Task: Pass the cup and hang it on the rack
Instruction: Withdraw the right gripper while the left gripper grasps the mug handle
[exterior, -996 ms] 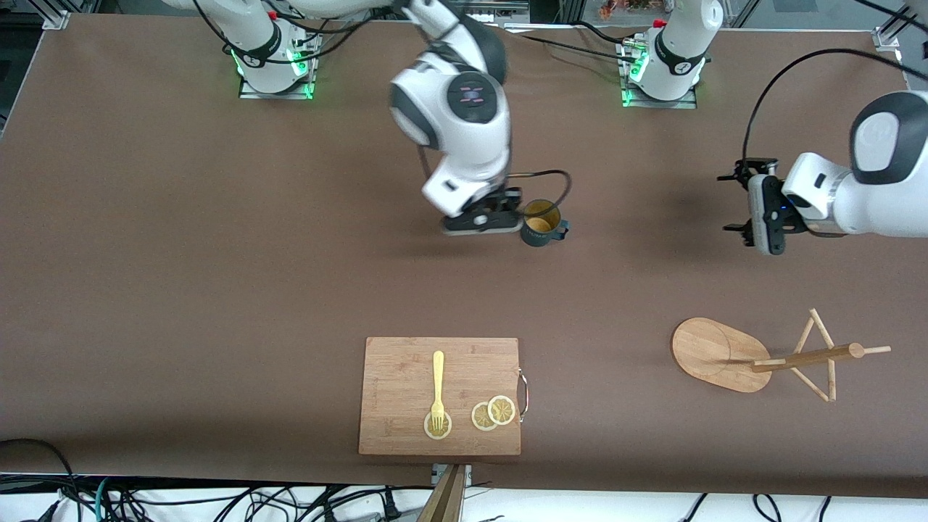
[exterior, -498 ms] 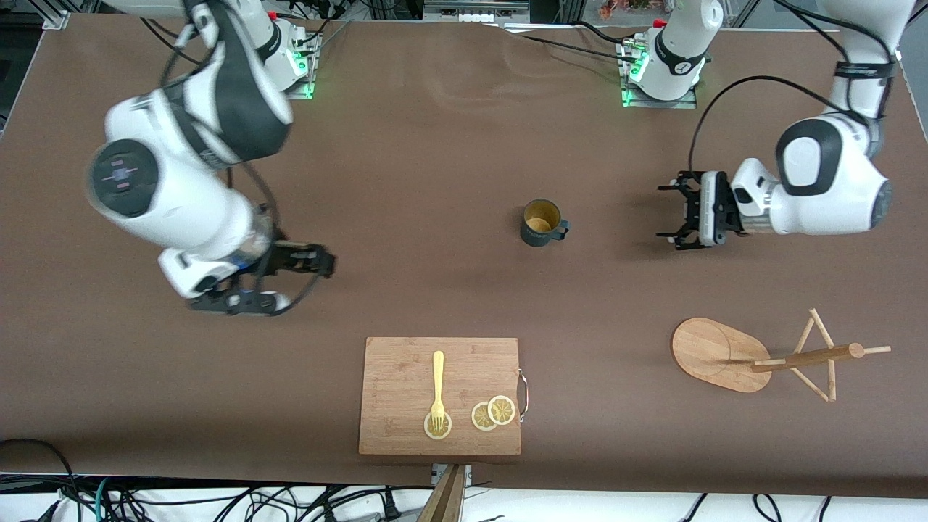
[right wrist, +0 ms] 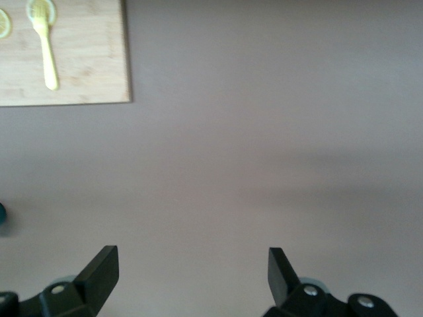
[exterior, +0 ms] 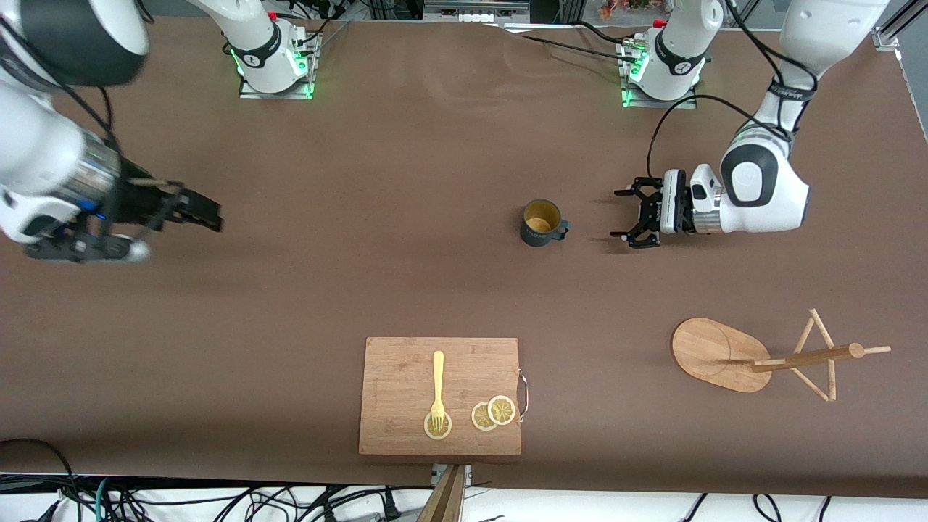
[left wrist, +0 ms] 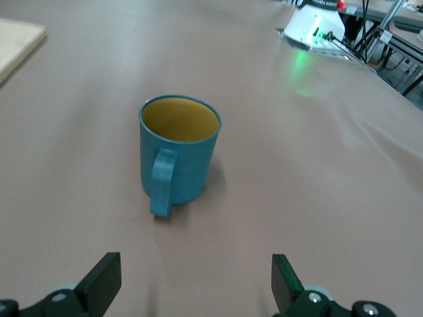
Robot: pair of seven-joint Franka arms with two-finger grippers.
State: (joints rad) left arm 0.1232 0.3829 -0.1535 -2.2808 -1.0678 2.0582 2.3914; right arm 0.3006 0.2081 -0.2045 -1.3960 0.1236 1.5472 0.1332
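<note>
Cutting board [exterior: 406, 362] bears fork [exterior: 437, 388]; lemon slices [exterior: 494, 413].

Both arms are clad in glossy white shells, broken at the joints by black bands. Black two-finger grippers (left [exterior: 625, 214], right [exterior: 206, 214]) are fitted with angular black fingers [left wrist: 100, 282]. Black cables are looped alongside; green lights are shown at both bases.

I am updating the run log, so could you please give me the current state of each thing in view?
cup: upright on the table, empty, handle toward the left gripper, not held.
rack: standing on its base, pegs bare.
left gripper: open, low beside the cup, not touching it.
right gripper: open, empty, over bare table toward the right arm's end.
cutting board: flat, carrying a fork and lemon slices.
</note>
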